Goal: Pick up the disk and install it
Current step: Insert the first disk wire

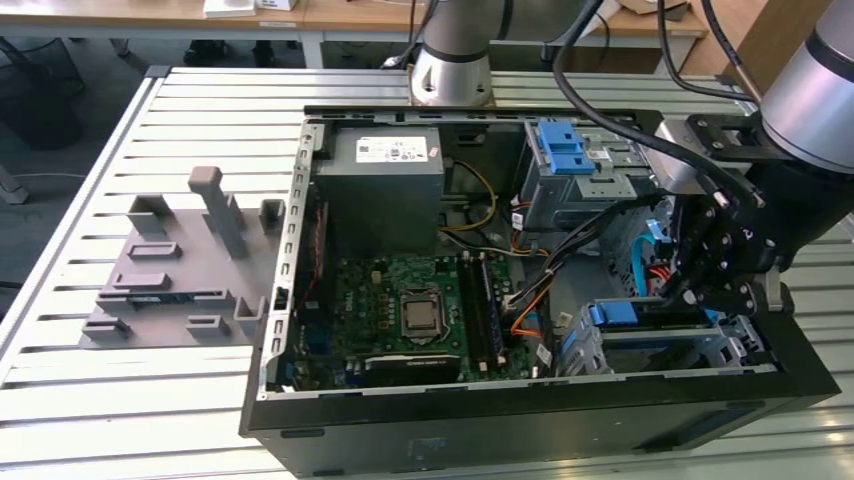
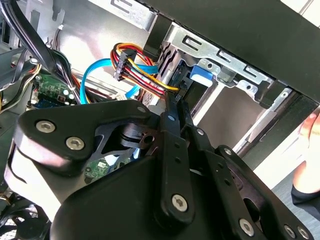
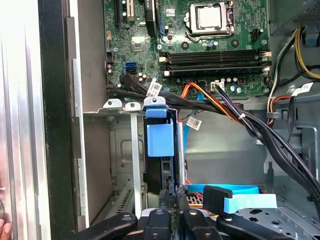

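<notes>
Nearby, cables (image 3: 260,130) beside disk (image 3: 160,145)

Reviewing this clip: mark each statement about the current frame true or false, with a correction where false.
1. The computer case lies open on a slatted table. True.
2. The disk lies on the table outside the case. False: it sits in the drive cage, with the gripper at it.
3. A grey fixture stands on the exterior view's left of the case. True.
4. A fan covers the processor socket. False: it is bare.

Disk (image 3: 159,165) mostly hidden in bay — label perhaps unseen.
</notes>
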Controlling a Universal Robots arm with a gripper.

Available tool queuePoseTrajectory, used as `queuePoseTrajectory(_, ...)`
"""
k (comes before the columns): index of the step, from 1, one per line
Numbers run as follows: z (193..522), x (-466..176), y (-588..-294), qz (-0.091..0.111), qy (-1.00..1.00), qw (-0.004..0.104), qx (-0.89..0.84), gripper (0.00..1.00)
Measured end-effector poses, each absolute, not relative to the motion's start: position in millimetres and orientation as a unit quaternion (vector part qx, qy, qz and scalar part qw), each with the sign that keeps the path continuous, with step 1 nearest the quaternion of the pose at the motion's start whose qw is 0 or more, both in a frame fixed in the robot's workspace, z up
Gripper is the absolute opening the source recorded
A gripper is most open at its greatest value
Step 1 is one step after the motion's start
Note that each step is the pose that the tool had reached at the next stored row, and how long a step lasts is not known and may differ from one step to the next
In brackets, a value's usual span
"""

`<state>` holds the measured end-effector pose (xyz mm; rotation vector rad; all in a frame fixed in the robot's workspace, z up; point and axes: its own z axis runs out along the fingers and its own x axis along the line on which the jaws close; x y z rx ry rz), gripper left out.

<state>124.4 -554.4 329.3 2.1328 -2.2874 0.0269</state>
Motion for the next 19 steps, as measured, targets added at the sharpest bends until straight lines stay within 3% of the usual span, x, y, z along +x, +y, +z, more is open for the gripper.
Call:
queuePoseTrajectory(6, 329.2, 124.6, -554.4, 0.009, -0.731, 0.007, 0.682, 0.16)
queuePoseTrajectory(9, 329.3, 124.5, -554.4, 0.008, -0.731, 0.006, 0.682, 0.29)
queuePoseTrajectory(19, 342.0, 124.5, -554.4, 0.003, -0.731, 0.002, 0.682, 0.29)
